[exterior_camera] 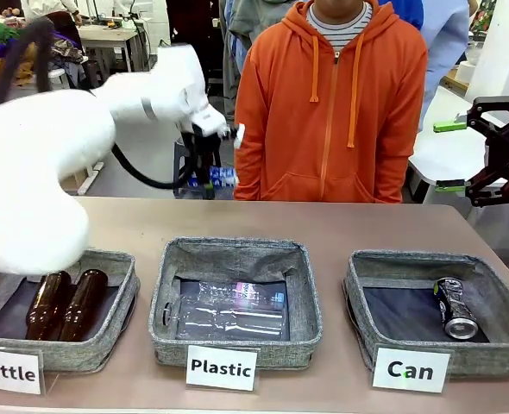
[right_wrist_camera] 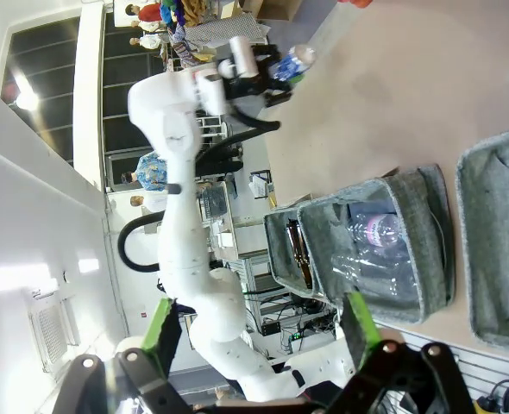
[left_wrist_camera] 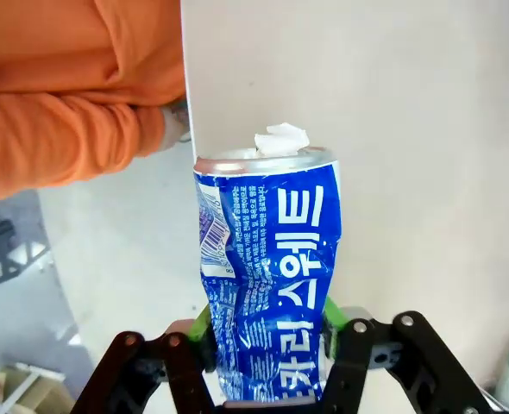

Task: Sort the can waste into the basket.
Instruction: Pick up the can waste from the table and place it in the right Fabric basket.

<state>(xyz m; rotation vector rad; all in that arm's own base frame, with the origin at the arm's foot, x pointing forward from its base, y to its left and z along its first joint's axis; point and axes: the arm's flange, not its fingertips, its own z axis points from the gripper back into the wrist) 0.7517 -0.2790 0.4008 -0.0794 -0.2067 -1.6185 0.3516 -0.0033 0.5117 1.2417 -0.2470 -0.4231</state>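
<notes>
My left gripper (left_wrist_camera: 267, 345) is clamped on the crumpled blue can (left_wrist_camera: 267, 285), long axis running up the wrist frame, open end topmost; the front view shows it mid-frame beyond the table's far edge. The black can (exterior_camera: 455, 308) lies in the Can basket (exterior_camera: 367, 293) lower right, silver end toward the camera; my right gripper (exterior_camera: 451, 155) hangs apart at the right edge.

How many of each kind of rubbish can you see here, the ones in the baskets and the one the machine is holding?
Brown glass bottles: 2, in the Bottle basket
Clear plastic bottles: 2, in the Plastic basket
Cans: 2, a dark can in the Can basket, a blue can in the left pincer
Total: 6
</notes>
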